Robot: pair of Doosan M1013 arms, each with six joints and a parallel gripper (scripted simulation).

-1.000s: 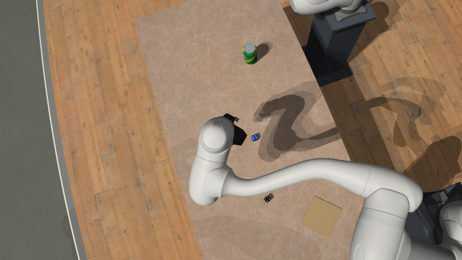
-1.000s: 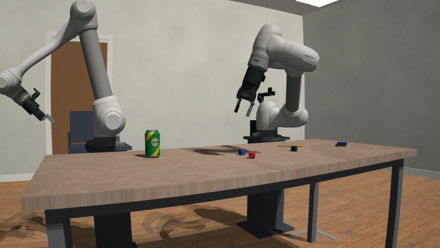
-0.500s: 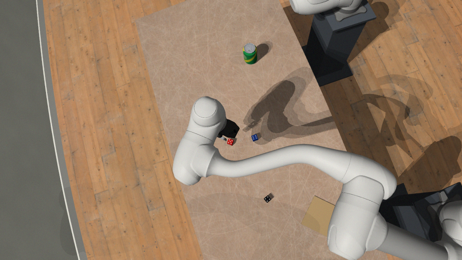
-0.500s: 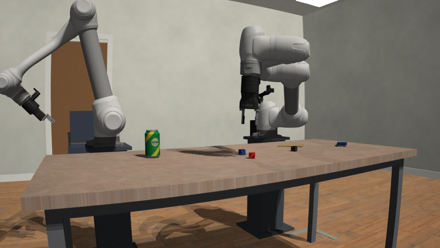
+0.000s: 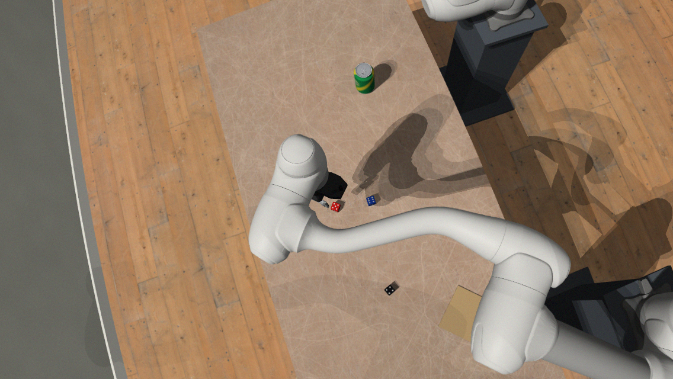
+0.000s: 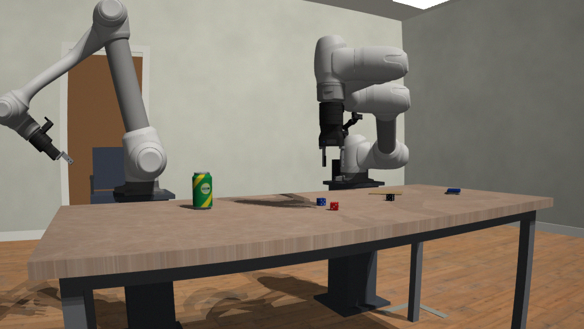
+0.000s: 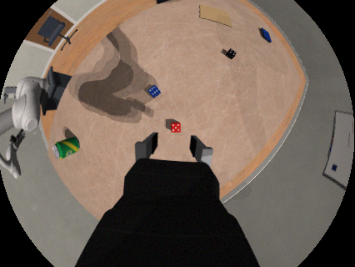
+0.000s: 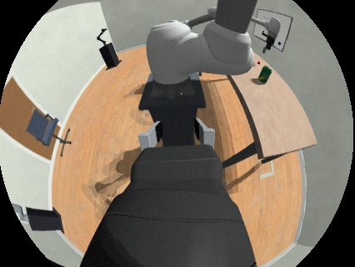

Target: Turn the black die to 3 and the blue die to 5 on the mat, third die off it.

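Note:
The black die (image 5: 390,289) (image 6: 390,197) (image 7: 231,53) lies off the mat; its top has corner pips, and I cannot tell 4 from 5. The blue die (image 5: 371,200) (image 6: 321,201) (image 7: 154,91) shows 6 on top, off the mat. The red die (image 5: 335,206) (image 6: 334,205) (image 7: 176,127) shows 5 on top, off the mat. The tan mat (image 5: 457,308) (image 6: 386,192) (image 7: 214,16) is partly hidden by the left arm in the top view. My left gripper (image 6: 333,163) (image 7: 173,140) is open, empty, above the table near the red die. My right gripper (image 6: 69,159) (image 8: 177,126) is open, empty, away from the table.
A green can (image 5: 364,79) (image 6: 202,190) (image 7: 67,148) (image 8: 265,74) stands on the table on the right arm's side. A small blue item (image 6: 453,190) (image 7: 266,35) lies beyond the black die. The left arm stretches over the table between the black die and the other two dice in the top view.

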